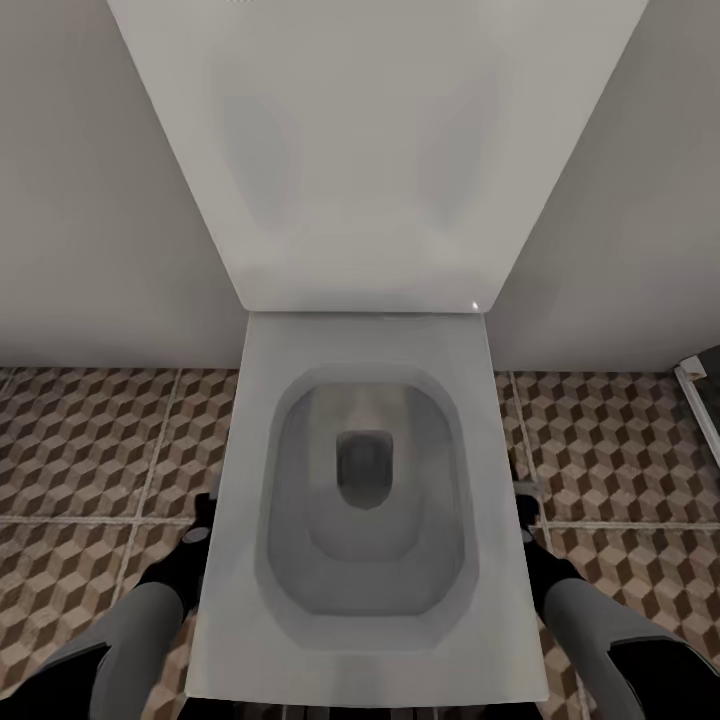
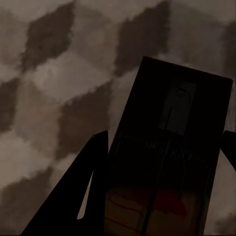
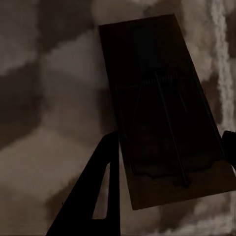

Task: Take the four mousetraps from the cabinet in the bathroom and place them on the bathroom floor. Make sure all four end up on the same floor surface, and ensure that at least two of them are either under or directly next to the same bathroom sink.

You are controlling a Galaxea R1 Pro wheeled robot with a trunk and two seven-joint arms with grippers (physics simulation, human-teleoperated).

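Above tiled floor [image 1: 80, 450] by toilet [image 1: 360, 480]: L gripper [image 2: 162, 152] clamps mousetrap [image 2: 167, 162]; R gripper [image 3: 169, 142] clamps second mousetrap [image 3: 157, 108].

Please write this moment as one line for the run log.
scene: facing toilet, cube-pattern floor | left end effector: shut on mousetrap | right end effector: shut on mousetrap | traps above tiles, unreleased

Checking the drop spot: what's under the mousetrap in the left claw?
Cube-pattern floor tile lies below the mousetrap. The board covers the tile directly beneath it.
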